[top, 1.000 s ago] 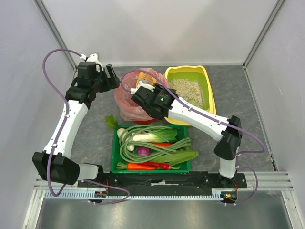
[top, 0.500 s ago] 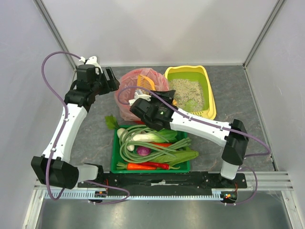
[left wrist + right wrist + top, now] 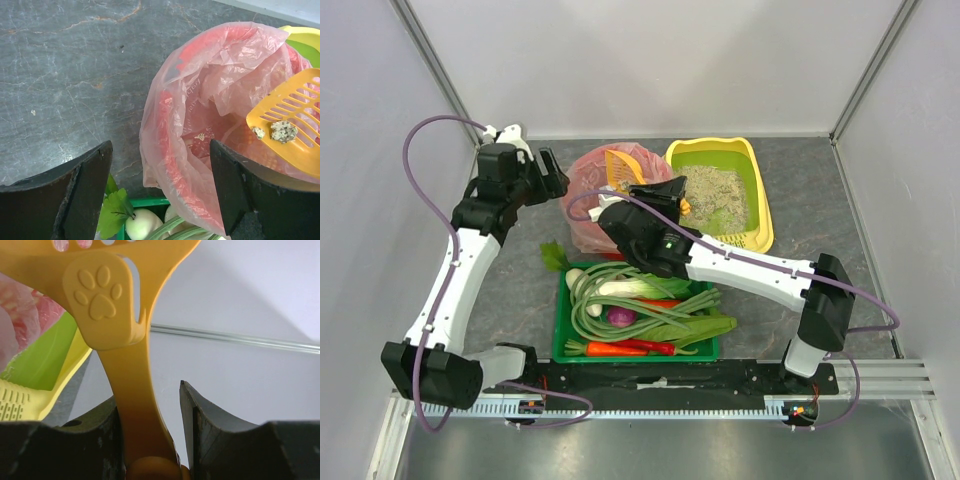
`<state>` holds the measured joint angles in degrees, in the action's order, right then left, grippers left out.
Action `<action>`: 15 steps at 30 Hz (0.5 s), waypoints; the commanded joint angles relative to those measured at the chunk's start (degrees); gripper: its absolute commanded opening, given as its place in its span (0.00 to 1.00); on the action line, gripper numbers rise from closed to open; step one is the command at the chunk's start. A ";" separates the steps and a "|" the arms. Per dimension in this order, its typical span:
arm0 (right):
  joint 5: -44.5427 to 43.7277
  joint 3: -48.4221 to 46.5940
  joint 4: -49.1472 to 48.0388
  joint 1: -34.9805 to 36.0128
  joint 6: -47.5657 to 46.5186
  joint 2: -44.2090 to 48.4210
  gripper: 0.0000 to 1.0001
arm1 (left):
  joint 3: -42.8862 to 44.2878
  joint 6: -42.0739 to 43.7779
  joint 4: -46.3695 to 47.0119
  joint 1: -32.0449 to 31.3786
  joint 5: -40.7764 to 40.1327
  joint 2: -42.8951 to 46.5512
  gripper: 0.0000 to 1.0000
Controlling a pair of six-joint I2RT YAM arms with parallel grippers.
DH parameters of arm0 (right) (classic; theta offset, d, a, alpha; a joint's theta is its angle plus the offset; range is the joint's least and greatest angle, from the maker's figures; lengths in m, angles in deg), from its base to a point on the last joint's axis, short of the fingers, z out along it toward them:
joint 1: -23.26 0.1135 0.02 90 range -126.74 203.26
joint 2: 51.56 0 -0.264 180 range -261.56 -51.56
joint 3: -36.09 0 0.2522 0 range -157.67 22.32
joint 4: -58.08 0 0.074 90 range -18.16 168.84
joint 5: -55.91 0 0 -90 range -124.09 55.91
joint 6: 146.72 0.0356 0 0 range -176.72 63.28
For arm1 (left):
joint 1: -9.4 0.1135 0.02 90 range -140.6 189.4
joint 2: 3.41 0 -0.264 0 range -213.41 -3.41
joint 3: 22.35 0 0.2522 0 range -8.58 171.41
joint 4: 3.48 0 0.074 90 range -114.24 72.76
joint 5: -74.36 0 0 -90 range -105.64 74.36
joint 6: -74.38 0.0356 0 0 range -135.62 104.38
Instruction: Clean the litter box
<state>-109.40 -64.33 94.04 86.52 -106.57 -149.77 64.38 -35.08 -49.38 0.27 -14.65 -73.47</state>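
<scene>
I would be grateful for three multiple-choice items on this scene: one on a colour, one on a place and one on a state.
1. The rim of the litter box is:
A blue
B yellow
C black

2. The blade of the scoop is:
A buried in the litter box
B out of sight
C above the red bin

3. The left gripper has its jaws:
A open, holding nothing
B shut on the scoop
C shut on a cloth

Answers:
1 B, as the top view shows a yellow rim.
2 C, as the left wrist view shows the blade, carrying clumps, over the bin's opening.
3 A, as the jaws stand wide apart with nothing gripped between them.
</scene>
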 commanded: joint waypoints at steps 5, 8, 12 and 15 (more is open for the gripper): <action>1.12 1.22 -9.19 0.63 -15.80 1.89 0.00 | -2.04 2.50 3.31 -0.19 -0.47 3.09 0.85; 2.52 -0.01 -9.28 0.63 -16.42 1.62 0.00 | -2.13 3.12 3.40 -0.37 -0.47 3.35 0.85; 6.30 -0.45 -4.02 0.55 -15.99 1.36 0.00 | -2.92 3.03 3.31 -0.37 -0.56 3.62 0.85; 6.14 -0.53 -3.74 0.80 -15.72 1.01 0.00 | -3.19 2.59 3.49 -0.28 -0.21 3.62 0.85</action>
<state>-105.90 -63.19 88.22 86.85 -120.27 -149.77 61.50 -33.95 -48.33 0.25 -14.69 -71.50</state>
